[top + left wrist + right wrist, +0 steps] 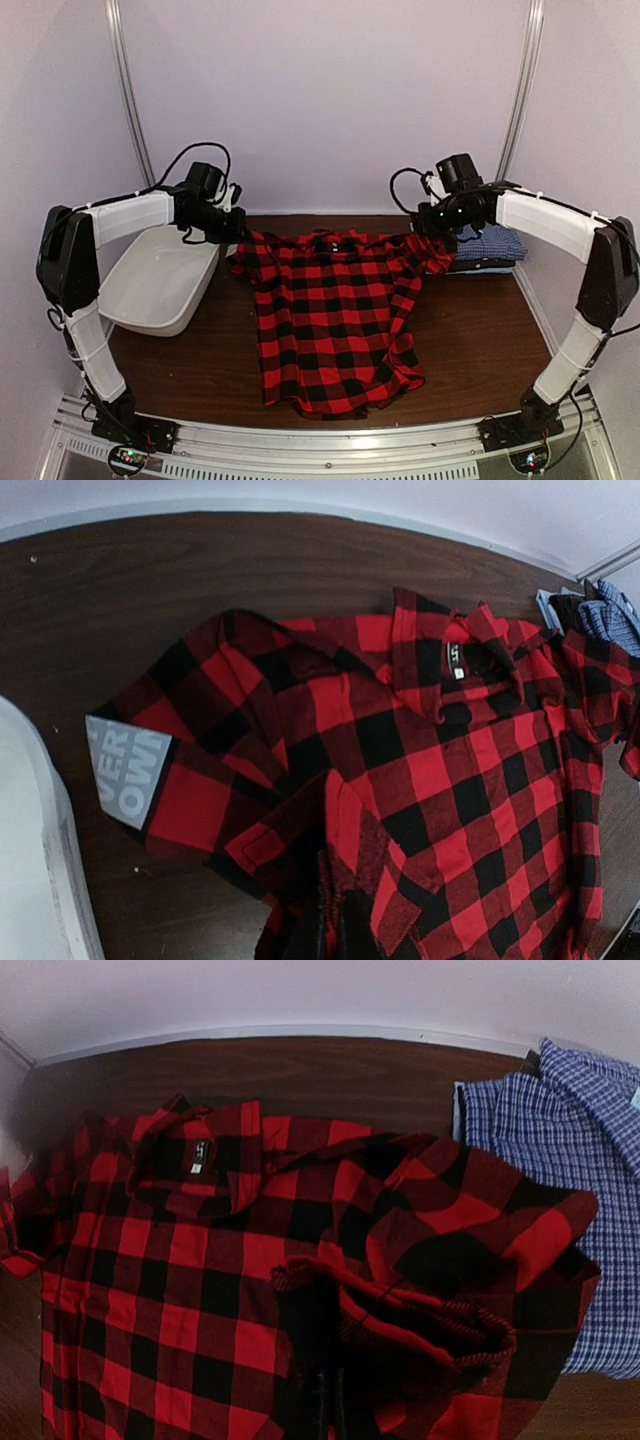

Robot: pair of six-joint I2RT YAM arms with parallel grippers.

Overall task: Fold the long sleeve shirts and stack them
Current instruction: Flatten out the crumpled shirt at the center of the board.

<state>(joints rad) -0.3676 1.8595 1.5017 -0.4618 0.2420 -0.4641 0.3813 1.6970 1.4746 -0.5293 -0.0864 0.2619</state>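
Observation:
The red-and-black plaid shirt [335, 315] lies spread on the brown table, collar at the back. My left gripper [232, 226] is shut on a fold of its left sleeve; in the left wrist view the cloth [350, 810] rises into the closed dark fingers [305, 942]. My right gripper [428, 224] is shut on the right sleeve, whose cuff [400, 1310] bunches around the fingers [318, 1400]. The blue-and-white check shirt [488, 247] lies folded at the back right, partly under the plaid sleeve; it also shows in the right wrist view [560, 1140].
A white plastic tub [158, 280] stands at the left, its rim in the left wrist view [50, 850]. The back wall runs close behind the shirt's collar. A grey printed label [128, 770] shows on the left sleeve.

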